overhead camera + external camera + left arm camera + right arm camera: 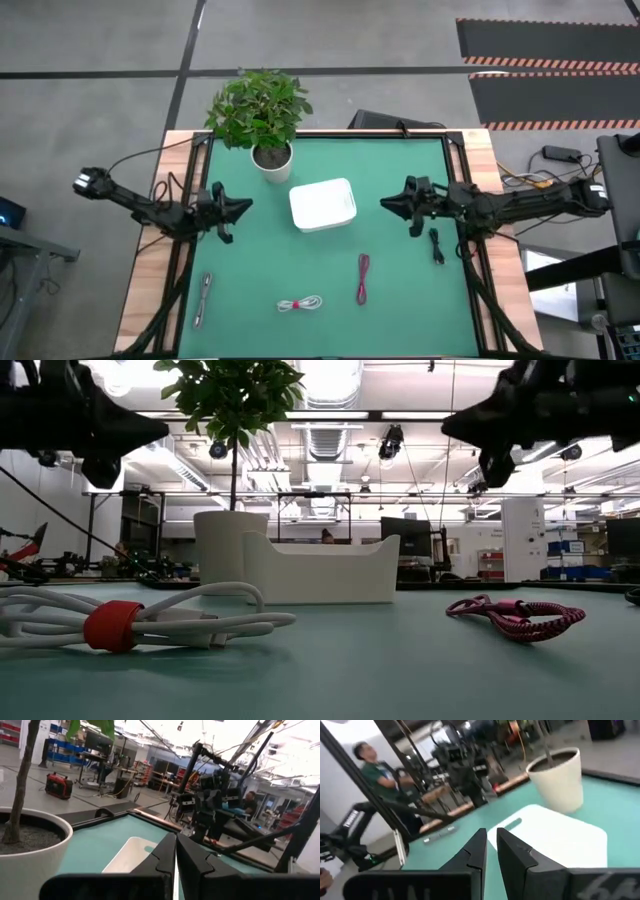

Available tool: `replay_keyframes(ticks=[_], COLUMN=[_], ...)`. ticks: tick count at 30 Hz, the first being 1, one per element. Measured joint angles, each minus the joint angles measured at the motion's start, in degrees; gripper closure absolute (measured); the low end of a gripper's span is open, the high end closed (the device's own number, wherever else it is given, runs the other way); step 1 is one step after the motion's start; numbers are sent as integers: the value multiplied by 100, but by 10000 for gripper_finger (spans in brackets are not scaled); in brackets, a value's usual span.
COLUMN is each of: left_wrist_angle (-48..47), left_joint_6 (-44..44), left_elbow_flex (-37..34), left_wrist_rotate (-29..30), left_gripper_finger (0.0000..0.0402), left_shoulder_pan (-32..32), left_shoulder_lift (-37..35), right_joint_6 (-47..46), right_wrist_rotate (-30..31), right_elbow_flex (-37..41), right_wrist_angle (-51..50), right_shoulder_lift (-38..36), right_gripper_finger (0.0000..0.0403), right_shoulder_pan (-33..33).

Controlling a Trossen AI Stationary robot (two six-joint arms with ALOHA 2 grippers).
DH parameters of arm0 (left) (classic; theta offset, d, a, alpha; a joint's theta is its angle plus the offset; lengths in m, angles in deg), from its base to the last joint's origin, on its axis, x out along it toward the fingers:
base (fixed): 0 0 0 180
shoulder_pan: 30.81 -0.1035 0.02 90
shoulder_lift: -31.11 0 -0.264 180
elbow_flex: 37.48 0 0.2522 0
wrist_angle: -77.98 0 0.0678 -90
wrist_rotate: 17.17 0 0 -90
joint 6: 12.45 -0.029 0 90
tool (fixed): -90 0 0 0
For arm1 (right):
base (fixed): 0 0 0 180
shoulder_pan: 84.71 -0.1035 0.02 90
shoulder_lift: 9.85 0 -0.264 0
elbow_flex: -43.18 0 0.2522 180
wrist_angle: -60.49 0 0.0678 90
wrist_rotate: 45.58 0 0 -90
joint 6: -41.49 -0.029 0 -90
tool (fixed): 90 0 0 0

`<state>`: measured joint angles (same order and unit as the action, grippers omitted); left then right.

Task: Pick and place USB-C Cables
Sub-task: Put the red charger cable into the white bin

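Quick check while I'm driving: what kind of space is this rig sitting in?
Likely a robotics lab or workshop: exposed ceiling ducts, benches with monitors behind the green table, and hazard-striped floor mats.

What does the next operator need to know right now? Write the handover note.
Left gripper: shut, empty, raised left of the white rectangular tray.
Right gripper: shut, empty, raised right of the tray.
Cables: silver-grey cable bundle front left; white cable bundle with red tie front centre; pink braided cable bundle front right; black cable bundle at right; all on the green mat.
Done: no cable moved as far as visible.
Left: pick and place all four.
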<state>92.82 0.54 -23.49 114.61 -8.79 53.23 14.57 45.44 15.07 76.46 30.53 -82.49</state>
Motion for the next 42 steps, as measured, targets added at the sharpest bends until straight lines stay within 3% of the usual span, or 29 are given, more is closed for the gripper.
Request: replay_keyframes(ticks=[11,26,34,42], left_wrist_angle=[5,6,5,5], left_joint_6=[17,324,334,323], left_elbow_flex=[0,0,1,0], left_wrist_rotate=[15,13,11,10], left_gripper_finger=[402,402,402,402], left_shoulder_pan=[0,0,0,0], left_shoulder_lift=[299,298,298,298], right_joint_6=[-405,-1769,-2592,-3100], right_wrist_rotate=[-2,-12,-411,-448], right_elbow_flex=[-1754,-3072,-3662,-4729], right_wrist_angle=[-3211,-4987,-5919,-7351], right_shoulder_lift=[894,2261,3017,3900], right_gripper_finger=[369,369,369,369], right_shoulder_pan=[-360,-972,-1227,-1566])
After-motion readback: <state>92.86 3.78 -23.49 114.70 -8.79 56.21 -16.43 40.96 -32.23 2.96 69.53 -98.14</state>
